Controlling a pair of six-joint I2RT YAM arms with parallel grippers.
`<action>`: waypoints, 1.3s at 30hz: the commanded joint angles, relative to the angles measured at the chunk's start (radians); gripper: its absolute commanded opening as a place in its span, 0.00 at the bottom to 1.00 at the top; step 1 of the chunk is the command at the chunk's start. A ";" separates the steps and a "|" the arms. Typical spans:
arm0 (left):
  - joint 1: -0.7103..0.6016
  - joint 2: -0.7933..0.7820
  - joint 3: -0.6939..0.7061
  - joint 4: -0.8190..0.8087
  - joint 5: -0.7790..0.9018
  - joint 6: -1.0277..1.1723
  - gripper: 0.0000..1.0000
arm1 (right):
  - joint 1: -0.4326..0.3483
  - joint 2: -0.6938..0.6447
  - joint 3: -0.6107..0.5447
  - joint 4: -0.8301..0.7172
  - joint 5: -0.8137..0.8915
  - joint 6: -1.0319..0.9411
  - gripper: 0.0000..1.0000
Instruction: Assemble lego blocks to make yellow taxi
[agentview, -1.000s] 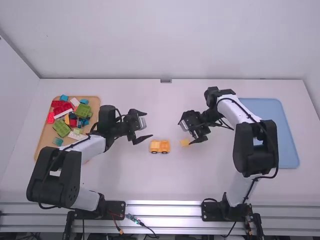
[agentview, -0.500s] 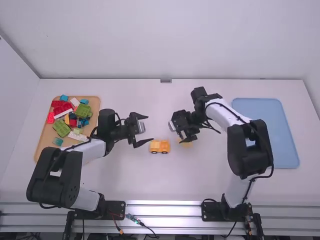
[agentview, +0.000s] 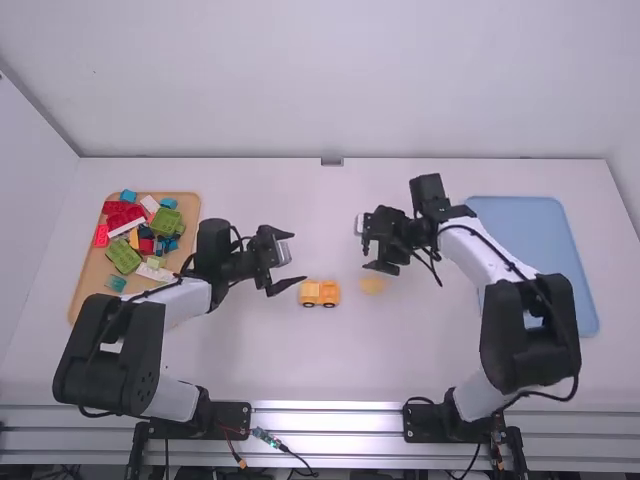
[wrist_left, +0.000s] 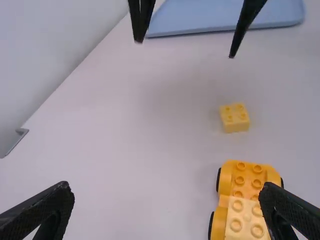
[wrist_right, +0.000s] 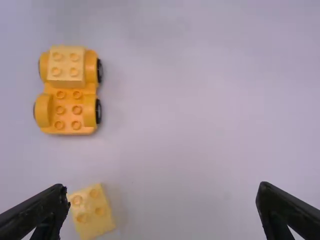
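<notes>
Mid-table stands an orange wheeled car base (agentview: 320, 293) with a pale yellow block (wrist_right: 66, 67) mounted at one end. A loose yellow 2x2 block (agentview: 373, 285) lies to its right, apart from it. My left gripper (agentview: 288, 269) is open just left of the car; in its wrist view the left gripper (wrist_left: 167, 192) has one fingertip overlapping the car's edge. My right gripper (agentview: 366, 243) stands open above and beyond the loose block; in its wrist view, the right gripper (wrist_right: 162, 187) holds nothing, and the loose block (wrist_right: 92, 210) shows beside one fingertip.
A tan tray (agentview: 88, 270) of mixed red, green, blue and white bricks lies at the left, partly behind the left arm. A blue tray (agentview: 530, 225) lies at the right, partly behind the right arm.
My right gripper first went left over the loose block, then drew back up and right, uncovering it. The left arm shifted only slightly, and the car stayed in place.
</notes>
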 joint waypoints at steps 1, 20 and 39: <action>0.008 -0.021 -0.001 -0.012 0.012 0.005 0.99 | 0.005 -0.048 -0.124 0.055 -0.095 -0.014 0.99; -0.021 0.089 -0.001 -0.109 0.130 0.241 0.99 | -0.049 -0.008 -0.349 0.320 -0.157 -0.122 0.99; -0.065 0.233 0.003 0.034 0.189 0.233 0.99 | -0.106 0.155 -0.348 0.319 -0.245 -0.363 0.99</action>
